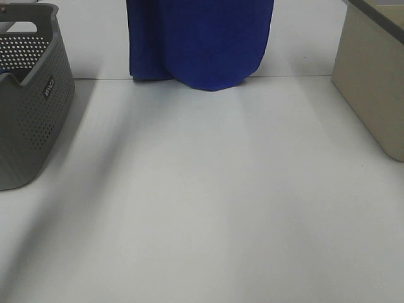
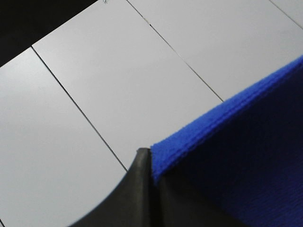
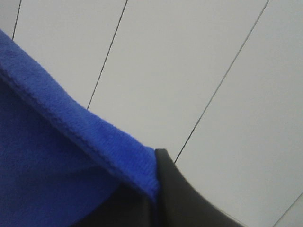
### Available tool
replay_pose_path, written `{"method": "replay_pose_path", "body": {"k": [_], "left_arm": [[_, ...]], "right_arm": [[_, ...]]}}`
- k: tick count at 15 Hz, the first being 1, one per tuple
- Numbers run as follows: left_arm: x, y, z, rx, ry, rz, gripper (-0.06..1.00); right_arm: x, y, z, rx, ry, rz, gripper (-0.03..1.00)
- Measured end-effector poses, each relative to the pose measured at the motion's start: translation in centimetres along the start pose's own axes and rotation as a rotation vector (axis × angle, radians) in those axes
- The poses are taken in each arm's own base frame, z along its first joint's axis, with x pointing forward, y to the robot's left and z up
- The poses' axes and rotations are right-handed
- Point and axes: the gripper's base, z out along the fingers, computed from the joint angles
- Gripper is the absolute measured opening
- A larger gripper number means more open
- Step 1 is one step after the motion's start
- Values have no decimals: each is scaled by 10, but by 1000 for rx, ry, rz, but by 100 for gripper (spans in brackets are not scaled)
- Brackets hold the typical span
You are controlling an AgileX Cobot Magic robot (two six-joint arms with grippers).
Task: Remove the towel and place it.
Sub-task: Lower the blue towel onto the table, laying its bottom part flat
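The deep blue towel (image 1: 199,41) hangs from above at the back middle of the exterior high view, its lower edge just above the white table. Both grippers are above that view's top edge. In the left wrist view my left gripper (image 2: 152,163) is shut on a top corner of the towel (image 2: 246,142). In the right wrist view my right gripper (image 3: 155,165) is shut on the other top corner of the towel (image 3: 52,161). The towel hangs spread between them.
A grey perforated basket (image 1: 28,101) stands at the left edge of the table. A beige bin (image 1: 372,82) stands at the right edge. The white table (image 1: 208,202) stretches between them.
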Motion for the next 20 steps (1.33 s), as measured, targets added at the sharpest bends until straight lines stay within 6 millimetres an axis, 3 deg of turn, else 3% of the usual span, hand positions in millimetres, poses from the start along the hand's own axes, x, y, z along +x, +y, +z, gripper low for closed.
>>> {"method": "replay_pose_path", "body": {"k": [3,6,8,9,13,17,20], "left_arm": [[9,-6,-1,34,130,-6,0],[15,-32,-6,134,394,-73,0],[12,-48,-13,212,553,-130,0],[0,-57,-25,303,733,-178,0],[-38,-34,-52,492,1030,-236,0],[-61,-18,-55,488,1025,-350,0],[-64,-19,-60,513,1079,-395,0]], "right_arm": [[6,4,0,-49,62,-11,2],[15,12,-2,-133,171,0,2],[28,18,-6,-204,315,11,2],[36,21,-15,-251,462,33,2],[31,25,-42,-363,659,88,2],[23,29,-58,-454,731,122,2],[23,30,-59,-457,744,150,2]]}}
